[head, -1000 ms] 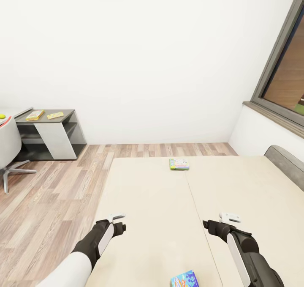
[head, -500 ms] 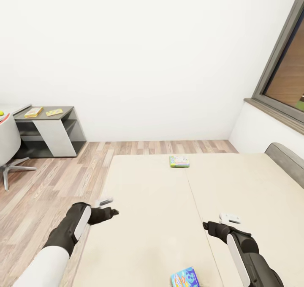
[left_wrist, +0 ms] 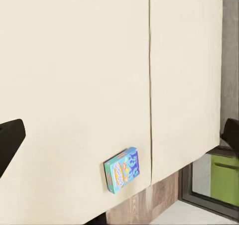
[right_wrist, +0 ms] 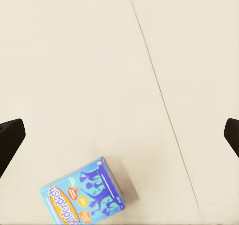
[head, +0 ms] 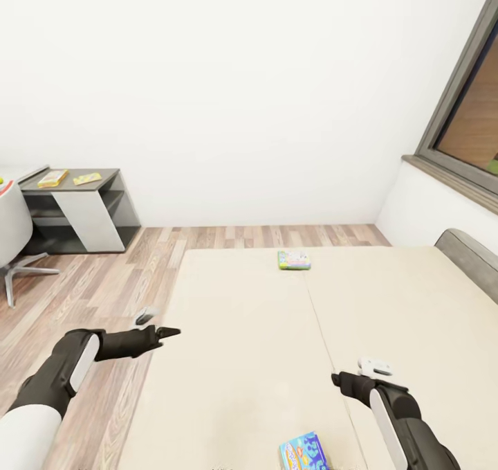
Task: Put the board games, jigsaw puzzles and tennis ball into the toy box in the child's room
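The robot faces the bed (head: 242, 359), whose cream cover fills the lower half of the head view, with the white wall behind it and a window frame (head: 449, 110) at about two o'clock. Two board games lie flat on the cover: the pale green board game (head: 294, 259) sits at twelve o'clock near the far edge, just left of the seam, well apart from both arms, and the blue cartoon board game (head: 302, 453) lies at six o'clock close to the near edge. The left gripper (head: 153, 323) hangs at about eight o'clock over the bed's left edge, where the cover meets the wood-plank floor (head: 90, 297); in the left wrist view its dark fingertips (left_wrist: 9, 140) stand at opposite borders, so the jaws are spread wide and carry nothing. The right gripper (head: 360, 373) hovers at about five o'clock above the cover, just beyond the blue box and not touching it; the right wrist view shows its fingertips (right_wrist: 10, 140) equally far apart, also empty. At ten o'clock a dark grey-topped cabinet (head: 97, 210) stands against the wall with two flat yellowish items (head: 54, 177) on top, too small to tell what they are, and a pale chair (head: 10, 235) stands beside it.
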You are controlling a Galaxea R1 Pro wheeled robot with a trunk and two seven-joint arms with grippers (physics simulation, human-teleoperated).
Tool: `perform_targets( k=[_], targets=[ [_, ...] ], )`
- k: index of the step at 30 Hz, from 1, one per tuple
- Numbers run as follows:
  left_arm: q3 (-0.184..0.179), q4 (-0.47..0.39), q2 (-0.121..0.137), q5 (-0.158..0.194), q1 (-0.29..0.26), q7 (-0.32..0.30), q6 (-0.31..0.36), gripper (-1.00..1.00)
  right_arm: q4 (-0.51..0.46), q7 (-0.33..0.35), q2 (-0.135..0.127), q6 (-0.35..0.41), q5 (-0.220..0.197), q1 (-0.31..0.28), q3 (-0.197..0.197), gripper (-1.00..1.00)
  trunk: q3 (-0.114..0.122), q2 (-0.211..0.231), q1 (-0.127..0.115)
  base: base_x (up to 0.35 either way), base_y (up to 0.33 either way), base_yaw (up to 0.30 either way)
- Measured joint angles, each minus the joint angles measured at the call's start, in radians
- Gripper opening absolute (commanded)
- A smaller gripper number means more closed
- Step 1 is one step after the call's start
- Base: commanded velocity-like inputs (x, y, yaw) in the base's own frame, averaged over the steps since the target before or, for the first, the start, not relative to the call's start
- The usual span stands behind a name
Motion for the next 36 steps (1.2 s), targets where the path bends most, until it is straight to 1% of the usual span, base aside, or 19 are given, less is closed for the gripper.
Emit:
perform_targets(
  k=[5,7,8,12,15,17,22,27,32,36],
  targets=[
    [0.001,0.0,0.022,0.005,0.001,-0.048,0.0,1.0,0.047,0.0,0.0,-0.002,-0.001,-0.005,-0.001,1.0,-0.008,0.0,0.0,0.0,0.0,0.0],
    [0.001,0.0,0.025,0.005,0.002,-0.067,0.0,1.0,0.055,0.0,0.0,-0.002,-0.002,-0.007,-0.001,1.0,-0.011,0.0,0.0,0.0,0.0,0.0],
    [0.001,0.0,0.027,0.004,0.002,-0.09,-0.001,1.0,0.06,0.0,0.0,-0.002,-0.002,-0.008,-0.002,1.0,-0.013,0.0,0.0,0.0,0.0,0.0],
    [0.002,0.001,0.031,0.002,0.002,-0.145,-0.004,1.0,0.065,0.0,0.001,-0.002,-0.001,-0.009,-0.002,1.0,-0.02,0.0,0.0,0.0,0.0,0.0],
    [0.002,0.001,0.04,0.001,0.003,-0.164,-0.006,1.0,0.067,0.0,0.003,-0.002,-0.001,-0.009,-0.001,1.0,-0.025,0.0,0.0,0.0,0.0,0.0],
    [0.002,0.002,0.05,0.002,0.003,-0.175,-0.008,1.0,0.071,-0.001,0.011,-0.006,0.001,-0.01,-0.001,1.0,-0.028,0.0,0.0,0.0,0.0,0.0],
    [0.001,0.003,0.058,0.002,0.004,-0.183,-0.011,1.0,0.089,-0.001,0.023,-0.011,0.009,-0.014,0.001,1.0,-0.036,0.0,0.0,0.0,0.0,0.0],
    [0.002,0.003,0.06,0.002,0.004,-0.184,-0.012,1.0,0.104,0.0,0.025,-0.013,0.004,-0.02,-0.001,1.0,-0.044,0.0,0.0,0.0,0.0,0.0],
    [0.001,0.003,0.06,0.002,0.004,-0.183,-0.012,1.0,0.151,0.0,0.026,-0.022,0.008,-0.024,-0.001,1.0,-0.053,0.0,0.0,0.0,0.0,0.0],
    [0.001,0.003,0.059,0.002,0.004,-0.183,-0.012,1.0,0.17,0.0,0.02,-0.029,0.007,-0.028,-0.003,1.0,-0.059,0.0,0.0,0.0,0.0,0.0]
  ],
)
